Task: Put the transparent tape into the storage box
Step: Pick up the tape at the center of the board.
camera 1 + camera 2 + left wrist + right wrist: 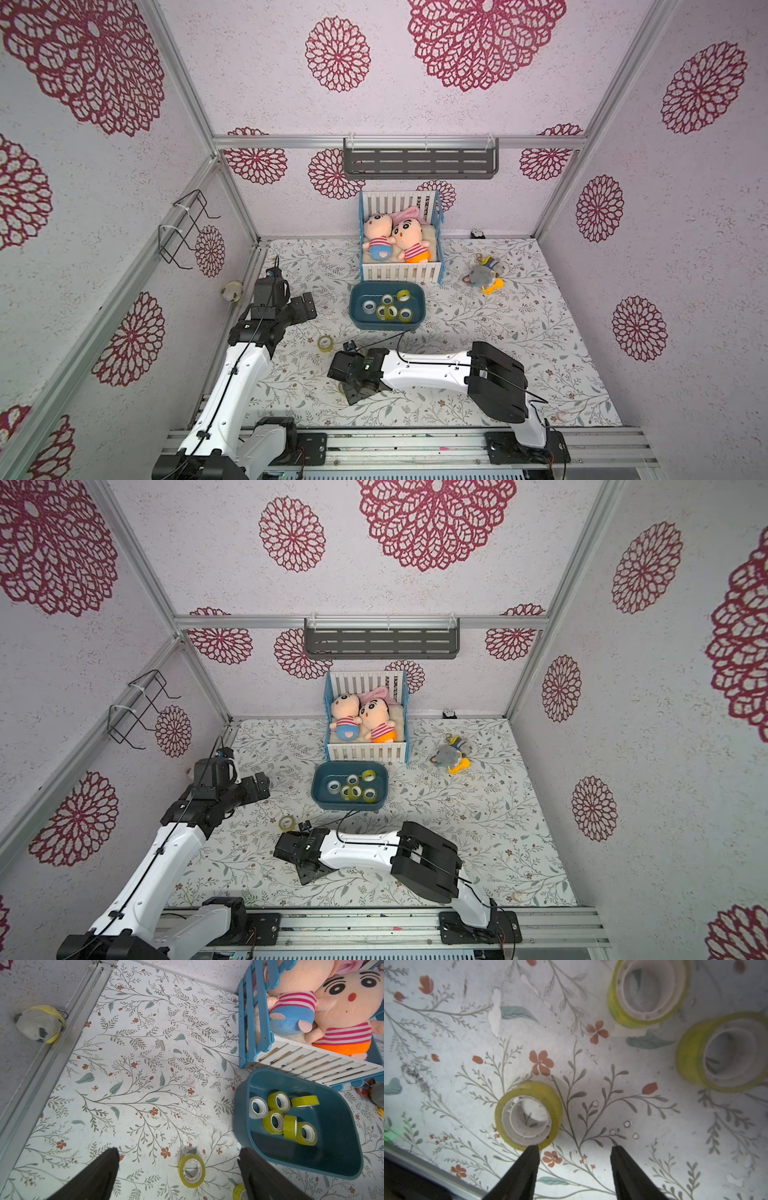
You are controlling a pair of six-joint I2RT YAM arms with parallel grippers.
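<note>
Tape: in the right wrist view, three yellowish clear rolls lie flat on the floral tabletop (446,1064).
- The nearest roll (528,1114) sits right at the tip of one finger of the right gripper (575,1149). I cannot tell whether tip and rim touch.
- The second roll (648,991) and the third roll (724,1051) lie farther out, apart from both fingers.
- The fingers stand moderately spread, with only bare tabletop between them and nothing held.

In both top views a loose roll (325,343) (287,823) lies flat between the two arms. It is near the storage box but apart from it.

Right arm (424,368): the forearm is low and nearly level, reaching across the table toward the robot's left. The wrist is tipped down at the tabletop in front of the box.

Left arm (245,374): it rises steeply from the near rail, with the wrist high over the table's left side. The left gripper (179,1149) hangs above the surface, fingers set wide and empty. Its wrist view shows the loose roll on the tabletop below, between the fingers.

Storage box (357,320): a teal tub standing upright mid-table, just in front of the toy crib (401,272). It holds six rolls (275,1122) bunched near the middle. Two are on edge; the rest lie flat or lean.

The crib holds two plush dolls (411,241) lying side by side.
</note>
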